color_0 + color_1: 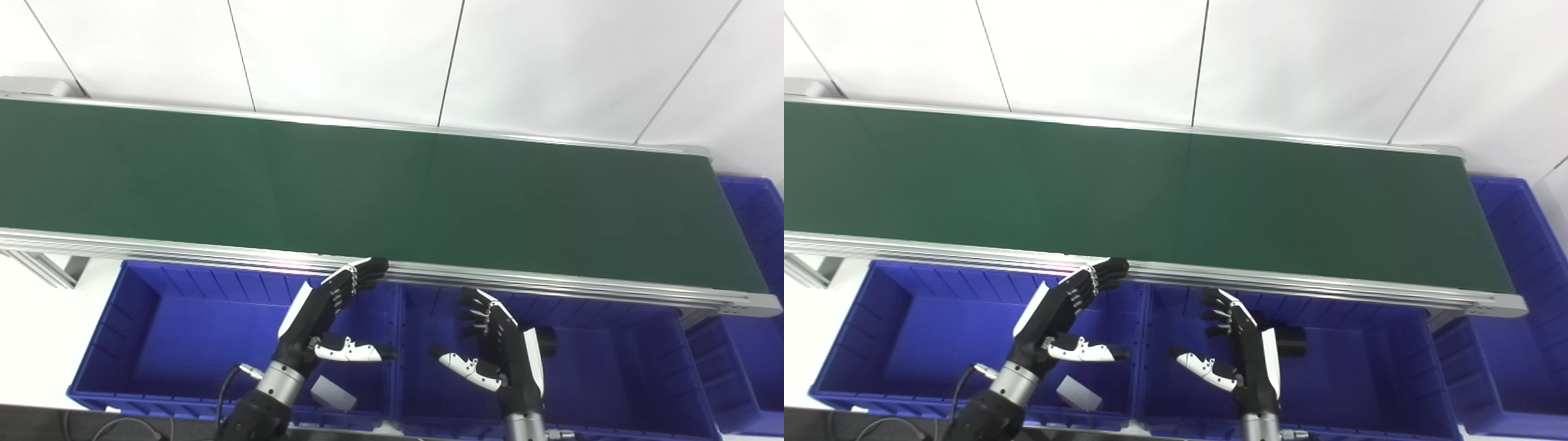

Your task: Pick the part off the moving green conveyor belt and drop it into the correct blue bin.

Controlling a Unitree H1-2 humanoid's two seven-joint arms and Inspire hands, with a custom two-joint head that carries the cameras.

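The green conveyor belt (367, 184) runs across the view and carries no part. My left hand (324, 315) is open and empty, held over the left blue bin (153, 331), fingertips near the belt's front rail. My right hand (499, 349) is open and empty over the middle blue bin (612, 367). A white flat part (332, 392) lies in the left bin near its front wall. A dark cylindrical part (547, 340) lies in the middle bin, partly hidden behind my right hand.
A third blue bin (756, 318) stands at the belt's right end. The belt's aluminium front rail (184, 250) overhangs the back of the bins. A black cable (223, 386) runs by my left wrist. A white wall stands behind the belt.
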